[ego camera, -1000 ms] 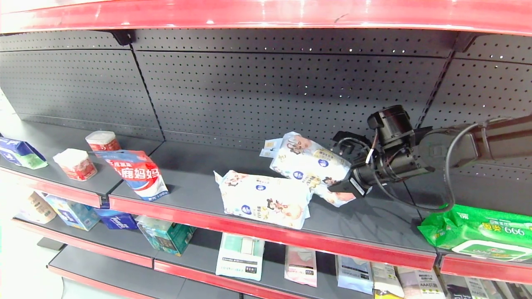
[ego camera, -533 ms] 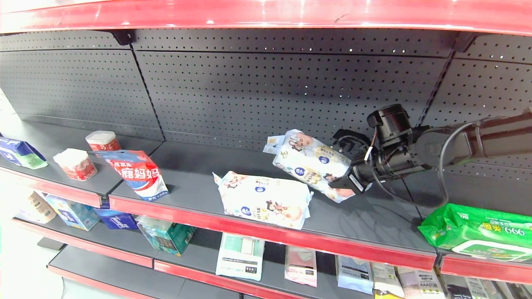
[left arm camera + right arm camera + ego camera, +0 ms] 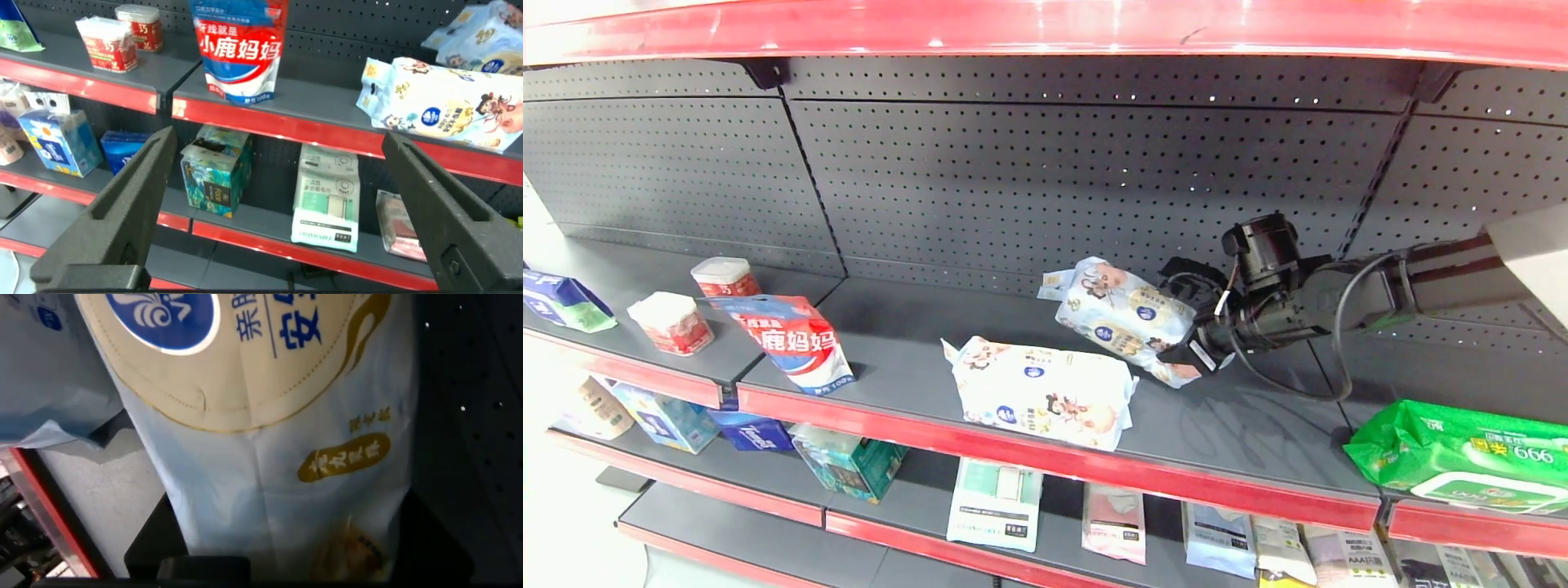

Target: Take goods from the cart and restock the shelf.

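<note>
The right gripper (image 3: 1188, 359) is clamped on one end of a white pack (image 3: 1123, 318) and holds it tilted over the middle shelf (image 3: 915, 327). The pack's free end points left and far, close to the pegboard (image 3: 1029, 180). In the right wrist view the pack (image 3: 270, 441) runs between the two dark fingers. I cannot tell whether its low end touches the shelf yet. A second pack (image 3: 1041, 392) of the same kind lies flat just nearer, by the red front edge. The left gripper (image 3: 279, 139) hangs low before the lower shelves, jaws wide apart and empty.

The main risk I see is the release. The pack is soft and gripped at one end, so if it is let go while tilted it may flop or roll forward. That could push the flat pack, which already sits at the lip, over the edge. Driving farther in could jam the free end against the pegboard and crumple the pack. A low sweep of the wrist could also drag the flat pack sideways. The pouch (image 3: 796, 339) to the left and the green pack (image 3: 1462, 457) to the right are well apart and look safe.
</note>
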Tool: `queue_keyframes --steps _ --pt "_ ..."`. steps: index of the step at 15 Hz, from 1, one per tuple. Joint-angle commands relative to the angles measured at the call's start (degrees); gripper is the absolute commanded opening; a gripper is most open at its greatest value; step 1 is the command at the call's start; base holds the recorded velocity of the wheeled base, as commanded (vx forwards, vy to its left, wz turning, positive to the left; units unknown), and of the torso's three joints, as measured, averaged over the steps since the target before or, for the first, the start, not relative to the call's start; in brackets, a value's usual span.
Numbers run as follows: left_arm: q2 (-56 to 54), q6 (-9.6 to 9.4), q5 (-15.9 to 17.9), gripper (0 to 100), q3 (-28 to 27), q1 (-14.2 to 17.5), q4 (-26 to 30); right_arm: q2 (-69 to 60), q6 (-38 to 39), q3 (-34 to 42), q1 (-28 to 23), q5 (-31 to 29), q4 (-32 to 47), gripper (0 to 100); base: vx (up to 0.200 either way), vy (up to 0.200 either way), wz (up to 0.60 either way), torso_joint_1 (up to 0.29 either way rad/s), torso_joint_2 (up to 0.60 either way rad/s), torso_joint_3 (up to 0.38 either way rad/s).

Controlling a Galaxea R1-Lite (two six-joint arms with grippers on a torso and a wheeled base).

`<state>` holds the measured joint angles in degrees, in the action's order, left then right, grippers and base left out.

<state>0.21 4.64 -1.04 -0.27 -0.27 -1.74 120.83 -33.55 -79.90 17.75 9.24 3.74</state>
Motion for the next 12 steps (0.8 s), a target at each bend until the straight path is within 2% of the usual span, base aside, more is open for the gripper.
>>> queue_keyframes --steps 1,4,5,12 --pt "0.1 0.01 0.0 100 0.0 0.0 0.0 1.7 0.0 -1.0 0.1 0.0 -0.1 0 0.000 0.000 0.00 0.000 0.00 0.000" --pt "0.1 0.01 0.0 100 0.0 0.0 0.0 2.9 0.2 -2.4 0.3 0.0 -0.1 0 0.000 0.000 0.00 0.000 0.00 0.000" --pt "0.1 0.01 0.0 100 0.0 0.0 0.0 2.9 0.2 -2.2 0.5 -0.3 -0.3 100 0.000 0.000 0.00 0.000 0.00 0.000" --pt "0.1 0.01 0.0 100 0.0 0.0 0.0 2.5 1.3 -1.6 1.3 -3.5 -1.2 100 0.000 0.000 0.00 0.000 0.00 0.000"
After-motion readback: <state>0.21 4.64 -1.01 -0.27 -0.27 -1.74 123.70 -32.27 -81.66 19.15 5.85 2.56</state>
